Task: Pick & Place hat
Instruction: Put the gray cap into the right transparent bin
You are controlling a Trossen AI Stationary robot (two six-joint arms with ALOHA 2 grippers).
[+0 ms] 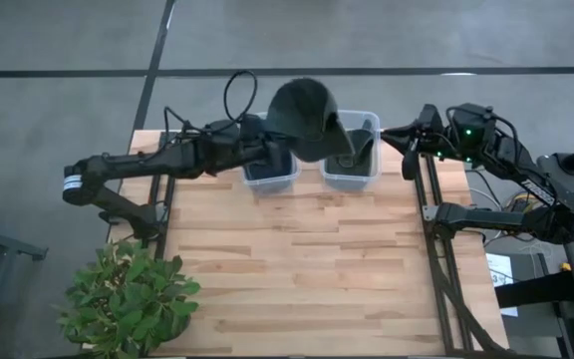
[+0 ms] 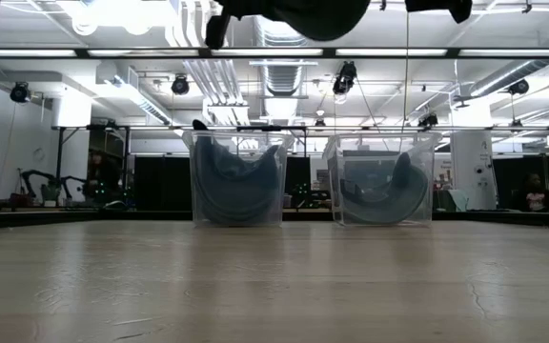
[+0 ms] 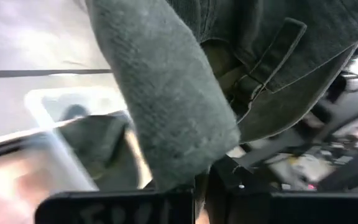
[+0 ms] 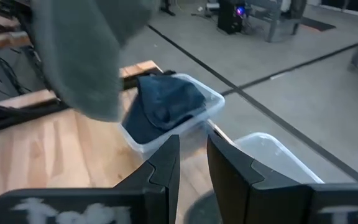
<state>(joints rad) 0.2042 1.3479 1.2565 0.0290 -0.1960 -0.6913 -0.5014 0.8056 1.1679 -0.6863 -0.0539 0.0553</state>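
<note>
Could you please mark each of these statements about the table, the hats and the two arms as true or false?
1. The left gripper holds the dark grey fabric cap up in the air above the bins. True.
2. Both clear plastic bins are empty. False: the left bin and the right bin each hold a dark hat.
3. The leafy green plant stands between the two bins. False: it is at a corner of the wooden table away from the bins, on the left arm's side.
4. The right gripper holds nothing. True.
</note>
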